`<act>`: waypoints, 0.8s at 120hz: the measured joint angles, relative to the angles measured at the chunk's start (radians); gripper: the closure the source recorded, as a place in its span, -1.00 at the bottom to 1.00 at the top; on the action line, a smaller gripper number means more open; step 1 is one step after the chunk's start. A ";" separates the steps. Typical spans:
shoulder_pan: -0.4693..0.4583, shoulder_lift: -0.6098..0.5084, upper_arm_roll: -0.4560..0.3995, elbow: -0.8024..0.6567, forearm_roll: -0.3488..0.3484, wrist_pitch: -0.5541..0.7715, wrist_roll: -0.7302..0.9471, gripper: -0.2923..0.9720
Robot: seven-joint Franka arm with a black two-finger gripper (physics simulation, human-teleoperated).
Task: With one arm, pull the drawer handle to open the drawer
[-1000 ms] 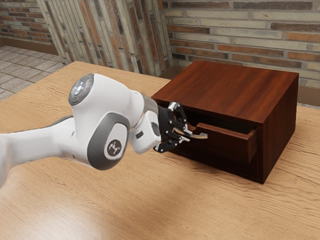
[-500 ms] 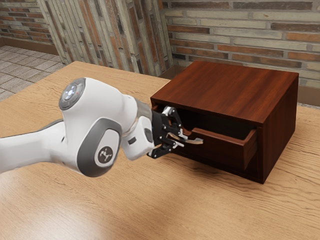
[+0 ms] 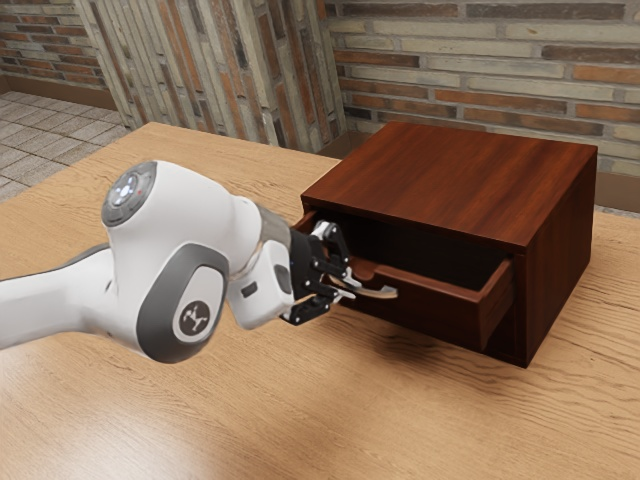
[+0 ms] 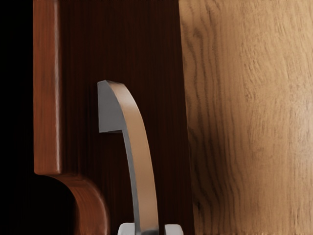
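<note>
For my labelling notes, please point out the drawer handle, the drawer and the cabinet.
drawer handle point(image 4: 137, 147): wrist view, middle of its curved bar.
drawer point(image 3: 430, 312): exterior view, its front panel.
cabinet point(image 3: 455, 175): exterior view, its top face.

Soft even light, faint shadow on the table point(image 3: 420, 400) under the drawer point(image 3: 435, 302) — cavity dark

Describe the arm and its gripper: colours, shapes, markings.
The arm is built of smooth, rounded white shells with grey bands at the joints. One joint ends in a round grey cap with small lights. Another carries a dark disc with a white logo. The gripper is black and compact, with two short fingers and pale metal fittings.
</note>
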 joint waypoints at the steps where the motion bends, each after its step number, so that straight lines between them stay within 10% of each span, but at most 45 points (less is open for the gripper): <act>1: 0.000 -0.002 0.000 -0.001 0.000 -0.001 0.000 0.60; 96: -0.010 -0.083 0.000 -0.053 -0.026 -0.066 0.005 0.59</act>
